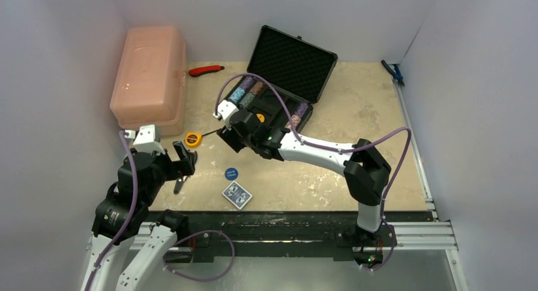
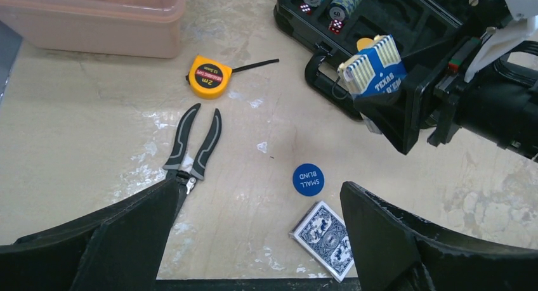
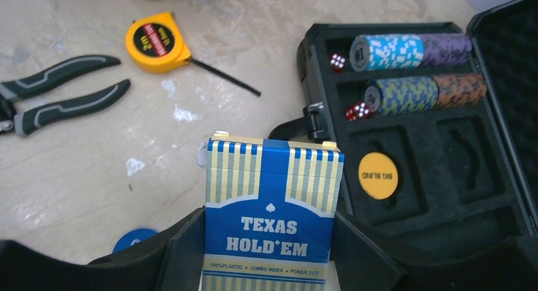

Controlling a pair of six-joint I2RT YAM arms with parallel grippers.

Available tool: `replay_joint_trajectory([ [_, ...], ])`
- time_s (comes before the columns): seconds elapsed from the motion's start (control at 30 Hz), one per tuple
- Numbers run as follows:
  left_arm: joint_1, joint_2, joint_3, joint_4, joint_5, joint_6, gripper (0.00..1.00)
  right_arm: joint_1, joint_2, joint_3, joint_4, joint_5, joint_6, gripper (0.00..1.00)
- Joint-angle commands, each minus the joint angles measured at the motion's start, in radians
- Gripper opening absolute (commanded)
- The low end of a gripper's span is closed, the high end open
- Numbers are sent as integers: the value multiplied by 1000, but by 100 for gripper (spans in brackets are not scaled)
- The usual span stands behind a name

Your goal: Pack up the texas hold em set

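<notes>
The black case (image 1: 288, 59) lies open at the back of the table, its lid up. Chip stacks (image 3: 406, 50) lie in its foam slots, with a yellow disc (image 3: 378, 175) and red dice (image 3: 358, 110). My right gripper (image 3: 269, 240) is shut on a blue "Texas Hold'em" card box (image 3: 271, 196) and holds it upright above the table, just left of the case handle (image 2: 320, 75). A blue-white card deck (image 2: 327, 239) and a round blue disc (image 2: 308, 179) lie near the front edge. My left gripper (image 2: 260, 196) is open and empty above the table, the deck beside its right finger.
A large pink plastic box (image 1: 149, 75) stands at the back left. A yellow tape measure (image 2: 209, 77) and black pliers (image 2: 193, 145) lie between it and my left gripper. A red utility knife (image 1: 206, 70) lies at the back. A blue tool (image 1: 393, 71) lies at the far right edge.
</notes>
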Motion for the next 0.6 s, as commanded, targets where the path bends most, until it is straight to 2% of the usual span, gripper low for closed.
replay_joint_trajectory([
  [0.0,4,-4,-3,39,44,9,100,-22,-58,-30,175,-4,-55,0],
  [0.2,4,7,-5,-7,25,-26,100,-33,-34,-51,267,46,-93,0],
  [0.33,4,-4,-15,8,16,-13,100,-70,-14,7,201,24,-39,0],
  [0.43,4,-9,-14,4,9,-2,100,-124,-4,56,131,-69,8,0],
  [0.57,4,-19,-12,-1,-8,7,100,-179,6,108,78,-294,27,0],
])
